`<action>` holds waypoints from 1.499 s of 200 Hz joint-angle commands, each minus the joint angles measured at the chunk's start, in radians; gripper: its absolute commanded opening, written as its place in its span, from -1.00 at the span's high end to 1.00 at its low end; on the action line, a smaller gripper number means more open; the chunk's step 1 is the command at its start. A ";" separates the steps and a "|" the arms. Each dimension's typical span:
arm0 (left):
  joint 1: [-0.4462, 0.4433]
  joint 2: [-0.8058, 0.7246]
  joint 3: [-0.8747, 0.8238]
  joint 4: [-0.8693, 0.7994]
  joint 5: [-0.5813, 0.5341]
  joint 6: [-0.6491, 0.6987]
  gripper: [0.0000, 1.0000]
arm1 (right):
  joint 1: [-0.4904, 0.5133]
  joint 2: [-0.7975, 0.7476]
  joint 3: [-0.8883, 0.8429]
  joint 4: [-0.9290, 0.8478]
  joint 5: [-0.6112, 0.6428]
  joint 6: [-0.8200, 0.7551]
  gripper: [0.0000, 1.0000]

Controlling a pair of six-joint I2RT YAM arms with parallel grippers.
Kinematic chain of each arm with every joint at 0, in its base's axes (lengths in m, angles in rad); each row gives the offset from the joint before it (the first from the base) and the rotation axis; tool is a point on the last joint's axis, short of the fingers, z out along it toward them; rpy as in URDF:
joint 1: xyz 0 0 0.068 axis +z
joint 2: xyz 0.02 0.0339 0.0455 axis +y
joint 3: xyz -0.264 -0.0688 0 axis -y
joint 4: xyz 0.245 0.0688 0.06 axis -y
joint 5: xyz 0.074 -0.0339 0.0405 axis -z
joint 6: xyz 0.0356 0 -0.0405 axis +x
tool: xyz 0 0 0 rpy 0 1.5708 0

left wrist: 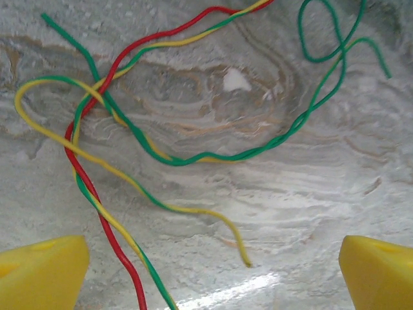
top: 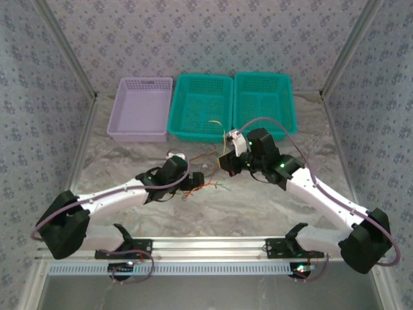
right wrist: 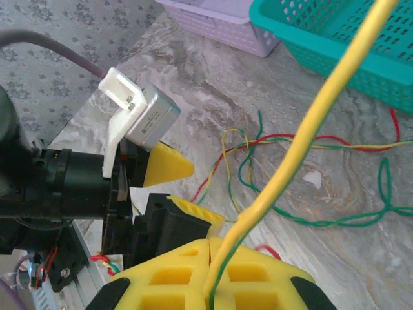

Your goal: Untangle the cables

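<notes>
Marbled grey surface (top: 258, 200) inside patterned walls, with a lilac basket (top: 147, 80) and two teal baskets (top: 200, 77) lined along the far edge. Cables (top: 205, 184): thin strands in red, green and yellow, heaped loosely on the surface between the two arms, near the baskets but outside them. Left end effector (top: 192, 181): released, spread wide, hovering low over the heap. From the left wrist, cables (left wrist: 129, 135) lying directly ahead and between the yellow fingertips (left wrist: 45, 271), apart from both. Main crossing up and to the left in that view, an overlap of red, green and yellow. Long run of the red-green-yellow bundle from lower left to upper right, with a separate twisted green pair off to the right. Right end effector (right wrist: 210, 265): clenched on a yellow cable (right wrist: 310, 129) rising up out of the grip, a thin green stripe running along it. Left arm judged the nearer to the heap and better placed to pin or pick a strand at the crossing. Likely hindrances: closeness of the two end effectors, overlapping strands apt to lift together, a loose yellow end lying near the left fingertips.
</notes>
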 commanded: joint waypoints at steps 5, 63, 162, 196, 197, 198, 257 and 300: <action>-0.007 0.014 -0.017 0.036 -0.005 -0.015 -0.99 | -0.001 -0.059 0.000 -0.050 0.068 -0.023 1.00; -0.007 0.005 -0.033 0.016 -0.039 -0.003 -1.00 | -0.013 -0.150 -0.004 -0.116 0.215 -0.013 1.00; -0.006 -0.117 -0.156 0.093 -0.013 -0.022 -1.00 | -0.044 -0.279 -0.012 -0.182 0.292 0.062 1.00; -0.008 -0.086 -0.186 0.141 0.015 -0.038 -0.99 | -0.048 -0.282 -0.021 -0.182 0.337 0.097 1.00; -0.008 -0.084 -0.185 0.144 0.015 -0.038 -0.99 | -0.048 -0.283 -0.021 -0.184 0.340 0.099 1.00; -0.007 -0.083 -0.185 0.145 0.016 -0.038 -1.00 | -0.048 -0.284 -0.021 -0.184 0.344 0.102 1.00; -0.028 0.006 -0.161 0.183 0.007 -0.046 -0.99 | -0.079 -0.329 0.014 -0.229 0.332 0.194 1.00; -0.032 0.060 -0.127 0.151 -0.006 -0.038 -1.00 | -0.107 -0.347 0.052 -0.271 0.295 0.234 1.00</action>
